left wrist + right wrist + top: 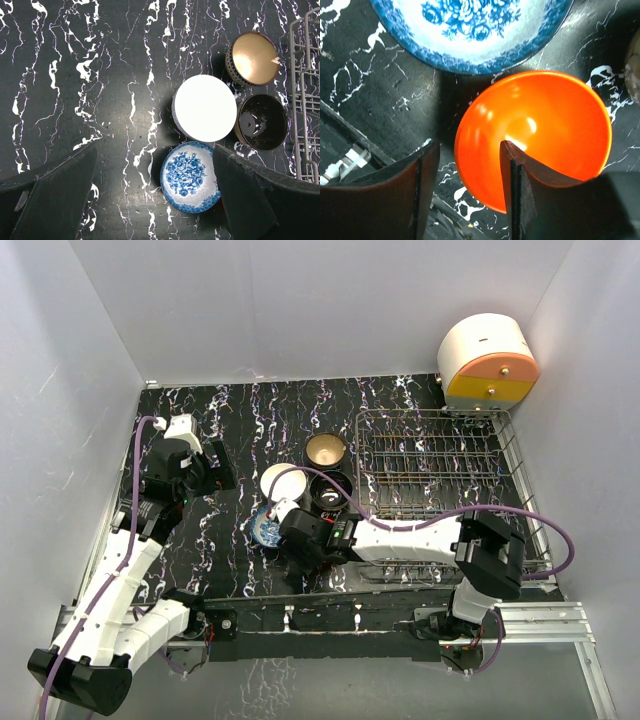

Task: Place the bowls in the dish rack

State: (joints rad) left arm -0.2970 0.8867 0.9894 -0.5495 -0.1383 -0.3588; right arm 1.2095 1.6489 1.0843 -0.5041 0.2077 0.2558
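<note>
R gripper (469,145): spread-jawed astride red bowl (545,125) rim | blue bowl (470,30) just left | rack (440,455) right | L gripper (155,150): spread-jawed

Right wrist view: top edge is cropping the blue-and-white bowl (470,30); right pincer (469,147) fingers are masking the red-orange bowl (545,130) near rim. Top view: right arm (400,538) is covering that bowl. Left wrist view: dish rack (305,100) is running off the right edge.

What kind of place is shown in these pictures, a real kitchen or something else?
Probably a robot test booth, not a kitchen: plain white walls box in a black marbled table, two robot arms stand at its near edge, and a dish rack sits beside several bowls.
</note>
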